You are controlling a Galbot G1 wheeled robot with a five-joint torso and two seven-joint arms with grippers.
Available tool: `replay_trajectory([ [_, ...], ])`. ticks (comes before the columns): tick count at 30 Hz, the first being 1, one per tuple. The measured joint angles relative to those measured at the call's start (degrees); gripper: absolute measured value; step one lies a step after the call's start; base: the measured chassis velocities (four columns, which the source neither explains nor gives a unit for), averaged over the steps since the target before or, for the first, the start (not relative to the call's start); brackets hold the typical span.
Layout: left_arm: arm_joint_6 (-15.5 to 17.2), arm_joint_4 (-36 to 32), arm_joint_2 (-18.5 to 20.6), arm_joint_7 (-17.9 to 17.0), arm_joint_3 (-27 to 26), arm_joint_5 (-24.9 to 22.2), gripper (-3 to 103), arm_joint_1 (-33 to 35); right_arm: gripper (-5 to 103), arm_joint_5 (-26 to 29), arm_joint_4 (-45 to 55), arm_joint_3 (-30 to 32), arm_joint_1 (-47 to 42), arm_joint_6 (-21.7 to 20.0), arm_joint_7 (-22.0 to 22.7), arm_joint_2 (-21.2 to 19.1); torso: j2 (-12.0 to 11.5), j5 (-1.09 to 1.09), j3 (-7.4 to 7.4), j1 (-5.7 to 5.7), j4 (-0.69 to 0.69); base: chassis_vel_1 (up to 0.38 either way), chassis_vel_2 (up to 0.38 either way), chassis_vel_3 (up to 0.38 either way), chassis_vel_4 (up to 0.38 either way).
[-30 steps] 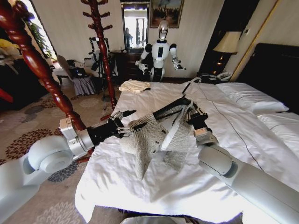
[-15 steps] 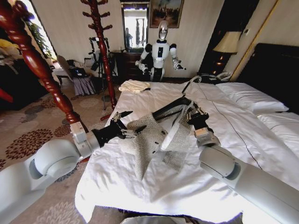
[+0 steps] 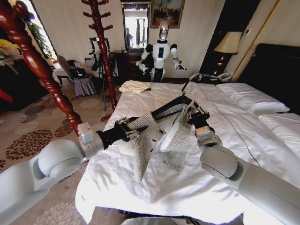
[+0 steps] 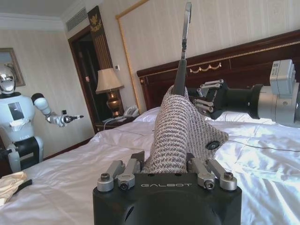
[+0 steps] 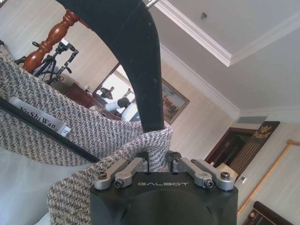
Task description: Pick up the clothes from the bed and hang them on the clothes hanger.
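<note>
Beside the large white-duveted bed (image 3: 243, 126), the reddish-brown turned wooden pole (image 3: 35, 63) rises just behind the left arm, whose left gripper (image 3: 132, 131) pinches the grey-beige flecked knit jacket (image 3: 157, 140) at its edge. The jacket hangs above the bed, draped over the thin black hanger (image 3: 169, 107). On the jacket's far side, the right gripper (image 3: 193, 115) has its fingers clamped on the hanger and knit together; a small cream folded cloth (image 3: 134, 86) lies at the bed's far corner.

Daylight from window (image 3: 35, 23) at left; lamp (image 3: 228, 43) unlit; wide-angle bend at edges; duvet (image 3: 154, 187) glary.
</note>
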Motion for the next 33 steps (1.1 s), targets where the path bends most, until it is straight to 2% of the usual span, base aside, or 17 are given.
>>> replay_trajectory([
  [2, 0.4, 0.5, -0.5, 0.2, 1.3, 0.0, 30, -1.7, 18, -0.2, 0.9, 0.0, -0.5, 0.8, -0.4, 0.0, 0.0, 0.02, 0.00, 0.00, 0.00, 0.000, 0.000, 0.000, 0.000],
  [3, 0.4, 0.5, -0.5, 0.2, 1.3, 0.0, 30, -1.7, 18, -0.2, 0.9, 0.0, -0.5, 0.8, -0.4, 0.0, 0.0, 0.02, 0.00, 0.00, 0.00, 0.000, 0.000, 0.000, 0.000],
  [4, 0.8, 0.9, -0.6, 0.2, 1.5, 0.0, 25, -2.0, 15, -0.2, 0.8, 0.1, -0.6, 0.8, -0.3, -0.1, 0.0, -0.01, 0.00, -0.01, 0.01, 0.000, 0.000, 0.000, 0.000],
  [6, 1.3, 1.5, -0.7, 0.1, 1.6, 0.2, 23, -2.2, 4, -0.7, 0.7, 0.2, -0.7, 1.1, -0.5, -0.1, 0.0, 0.00, 0.00, 0.00, 0.02, 0.000, 0.000, 0.000, 0.000],
  [10, 1.3, 1.7, -0.6, 0.1, 1.3, 0.3, 23, -1.7, 0, -1.4, 0.2, 0.2, -0.6, 1.5, -0.7, 0.1, 0.0, 0.01, 0.00, 0.00, 0.01, 0.000, 0.000, 0.000, 0.000],
  [17, 0.5, 1.7, -0.2, 0.0, -1.1, 0.8, 23, 0.7, 0, -1.6, -0.4, 0.0, -0.5, 1.9, -0.8, 0.6, 0.0, 0.00, 0.00, 0.00, 0.01, 0.000, 0.000, 0.000, 0.000],
  [28, -2.2, 3.3, 0.0, 1.3, -4.7, 6.9, 23, 2.8, -1, -1.5, 0.6, 2.3, -1.7, 3.5, -1.3, -0.1, 0.0, 0.00, 0.00, 0.00, 0.01, 0.000, 0.000, 0.000, 0.000],
  [30, -2.6, 3.4, 0.1, 1.7, -4.9, 7.4, 23, 2.9, 9, -1.4, 1.1, 3.0, -1.8, 4.7, -2.1, -0.3, 0.0, 0.00, 0.00, 0.00, 0.01, 0.000, 0.000, 0.000, 0.000],
  [33, -2.9, 3.1, 0.1, 1.9, -4.7, 7.5, 23, 3.0, 12, -1.3, 1.2, 3.6, -1.8, 5.5, -2.8, -0.4, 0.0, 0.00, 0.00, 0.00, 0.01, 0.000, 0.000, 0.000, 0.000],
])
